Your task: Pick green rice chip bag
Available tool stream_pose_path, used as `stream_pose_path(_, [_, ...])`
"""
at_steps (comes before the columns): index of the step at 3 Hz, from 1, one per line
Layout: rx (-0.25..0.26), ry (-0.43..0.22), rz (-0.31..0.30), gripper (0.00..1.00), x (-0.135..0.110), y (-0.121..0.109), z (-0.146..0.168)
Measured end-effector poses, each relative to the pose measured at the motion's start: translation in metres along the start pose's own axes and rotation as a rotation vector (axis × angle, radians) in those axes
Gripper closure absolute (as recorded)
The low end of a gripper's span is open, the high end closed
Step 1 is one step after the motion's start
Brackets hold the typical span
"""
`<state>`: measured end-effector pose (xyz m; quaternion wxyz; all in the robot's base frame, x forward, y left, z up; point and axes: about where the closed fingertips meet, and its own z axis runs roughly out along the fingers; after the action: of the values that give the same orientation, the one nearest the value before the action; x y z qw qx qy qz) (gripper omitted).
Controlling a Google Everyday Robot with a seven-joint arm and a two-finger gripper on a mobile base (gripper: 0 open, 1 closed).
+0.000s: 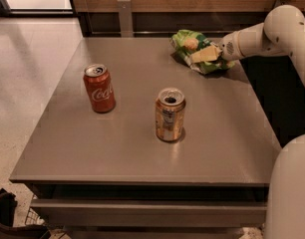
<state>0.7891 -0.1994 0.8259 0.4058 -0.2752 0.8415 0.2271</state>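
The grey table (227,148) carried everything. The white arm (287,29) reached in from the right across its far corner, the side nearest the target. There the green rice chip bag (187,41) lay crumpled on the tabletop, well apart from the red cola can (99,88) and the gold can (170,114), so neither blocked the approach. The gripper (206,55) sat against the bag's right end. Whether it had closed on the bag, I could not tell.

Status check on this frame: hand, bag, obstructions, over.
Hand at green rice chip bag, far side of table. Bag resting on it. Red can and gold can stand apart, nearer camera, not blocking.
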Motion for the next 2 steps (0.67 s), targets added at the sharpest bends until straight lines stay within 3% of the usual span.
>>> stream_pose_path(2, [0.0, 0.0, 0.0, 1.0, -0.0002, 0.0, -0.0002])
